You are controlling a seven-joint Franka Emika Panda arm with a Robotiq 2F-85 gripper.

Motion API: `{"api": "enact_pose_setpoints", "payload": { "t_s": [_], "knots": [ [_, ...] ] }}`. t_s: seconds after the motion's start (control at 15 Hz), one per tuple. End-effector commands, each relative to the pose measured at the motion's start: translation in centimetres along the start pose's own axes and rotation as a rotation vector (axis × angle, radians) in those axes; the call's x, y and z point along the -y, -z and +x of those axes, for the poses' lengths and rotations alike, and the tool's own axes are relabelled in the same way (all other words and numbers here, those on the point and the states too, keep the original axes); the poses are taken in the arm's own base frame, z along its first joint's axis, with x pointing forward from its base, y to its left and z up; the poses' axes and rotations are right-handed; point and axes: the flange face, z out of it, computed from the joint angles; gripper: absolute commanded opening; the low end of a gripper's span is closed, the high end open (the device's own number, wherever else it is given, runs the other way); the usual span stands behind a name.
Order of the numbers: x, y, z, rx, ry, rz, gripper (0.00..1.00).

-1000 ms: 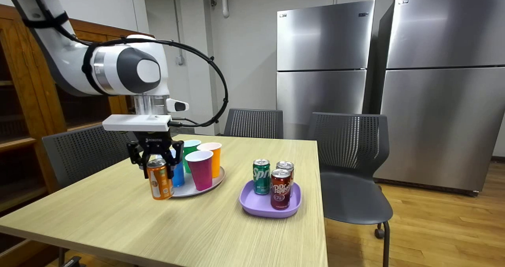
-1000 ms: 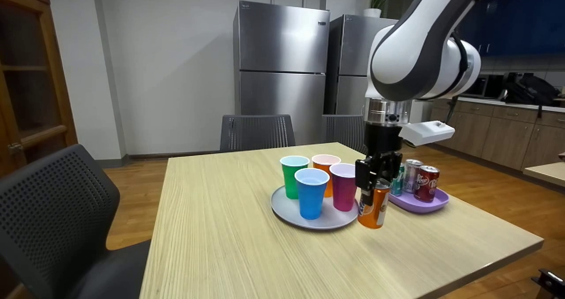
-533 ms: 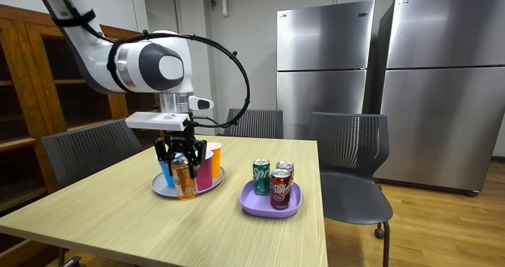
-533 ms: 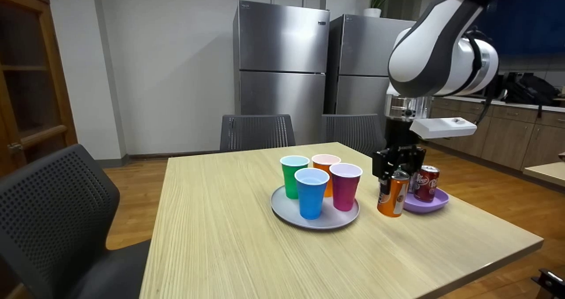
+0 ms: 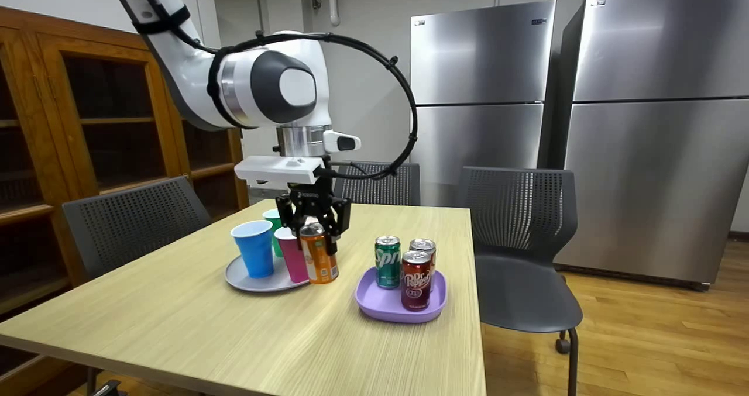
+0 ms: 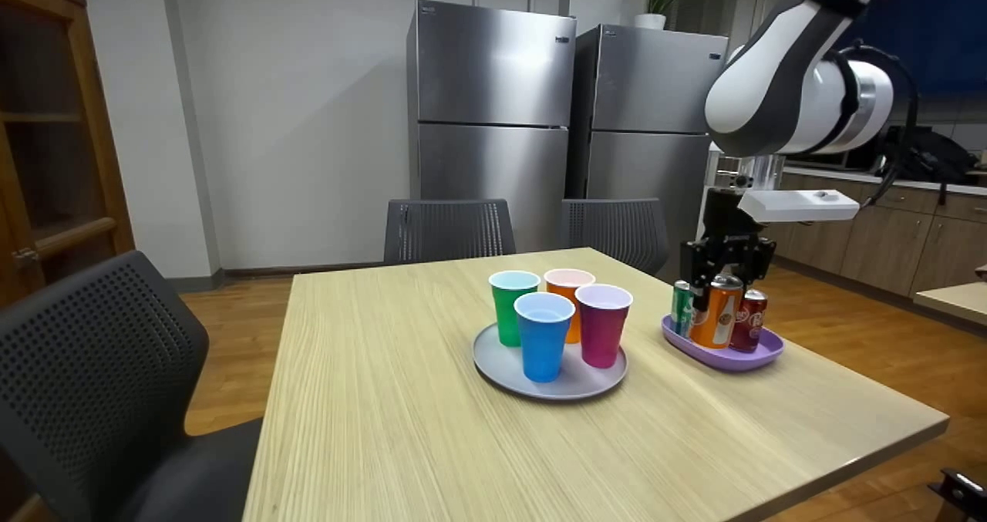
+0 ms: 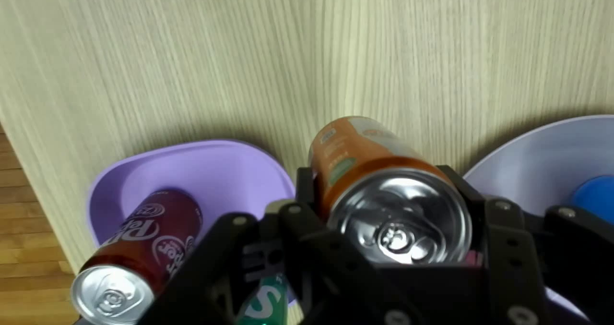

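Within hand [image 5: 316, 243] — part-hidden orange can [image 5: 319, 260]

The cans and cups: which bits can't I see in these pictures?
Back can in the purple tray: in an exterior view, the Dr Pepper can hides most of its label.
Sprite can: in the wrist view, the gripper covers part, and the bottom edge cuts it off.
Blue cup: in the wrist view, the right edge and the gripper leave only a bit showing.
Orange can: in the wrist view, its own body hides its underside.
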Motion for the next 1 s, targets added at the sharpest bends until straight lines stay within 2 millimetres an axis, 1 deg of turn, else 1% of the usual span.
{"api": "enact_pose_setpoints", "payload": {
  "t_s": [0.0,0.33,0.53,0.93],
  "knots": [
    [-2.3,0.7,2.0,0.005,-0.047,-0.022,0.38],
    [-4.7,0.1,3.6,0.004,-0.093,-0.026,0.38],
    [-5.9,-0.5,4.7,0.006,-0.109,-0.030,0.38],
    [-7.2,-2.0,6.3,0.027,-0.124,-0.031,0.38]
  ]
}}
